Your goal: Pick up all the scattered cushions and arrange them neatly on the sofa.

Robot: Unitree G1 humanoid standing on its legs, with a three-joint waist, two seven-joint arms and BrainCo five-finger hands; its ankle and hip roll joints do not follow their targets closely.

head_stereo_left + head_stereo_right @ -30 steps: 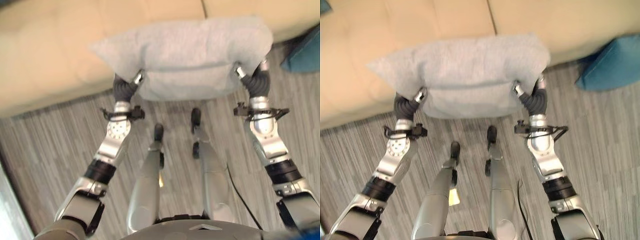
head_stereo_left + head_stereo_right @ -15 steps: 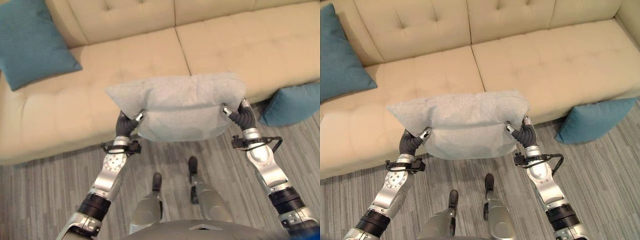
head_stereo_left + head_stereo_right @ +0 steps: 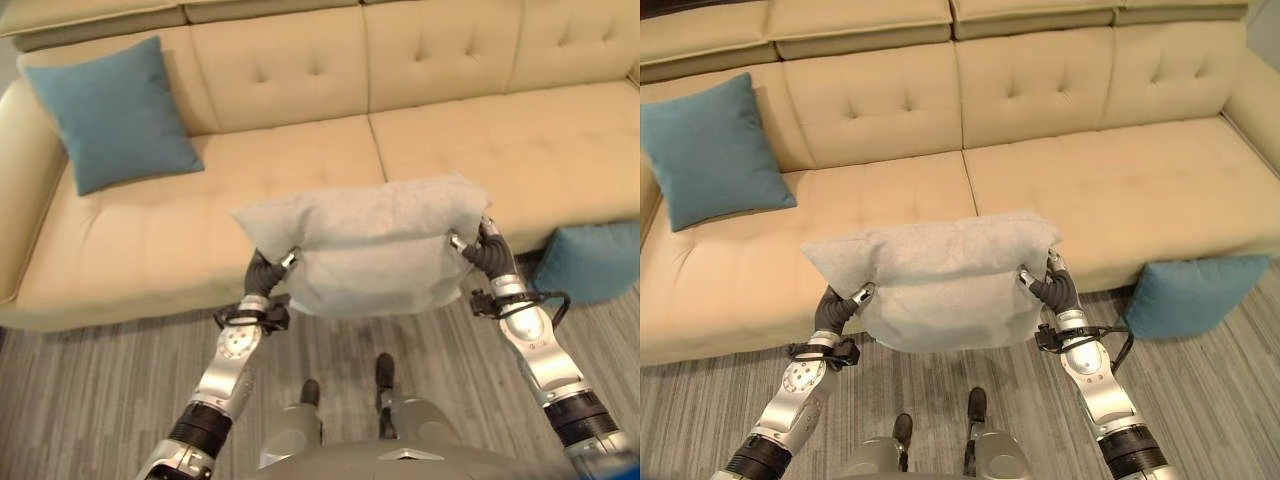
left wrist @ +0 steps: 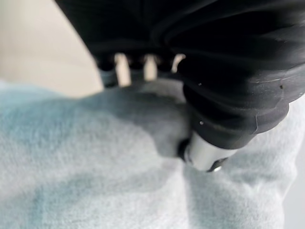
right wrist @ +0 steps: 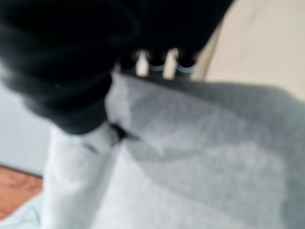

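Grey cushion point(image 3: 940, 275), soft and rectangular with a fuzzy fleece-like cover, hangs in the air between our two hands, just in front of the sofa's front edge and above the floor. Our left hand point(image 3: 843, 306) grips its lower left edge and our right hand point(image 3: 1044, 285) grips its lower right edge; both arms reach forward and up from the lower corners, wrists bent back under their dark ribbed covers. In our left wrist view the fingers point(image 4: 122, 68) curl over the cushion's far side while the thumb presses into the fabric, making a dent. Our right wrist view shows the same kind of pinch, fingers point(image 5: 142, 62) over the edge, the fabric creased beside the thumb.

The sofa point(image 3: 1120, 180) is long, cream-coloured and smooth like leather, with button tufting on its back and seats. A teal cushion point(image 3: 710, 152), square and woven-looking, leans upright against the sofa's back at its left end. Another teal cushion point(image 3: 1186, 294) stands on the floor, leaning against the sofa's front on our right. The floor point(image 3: 1230, 400) is grey striped plank.
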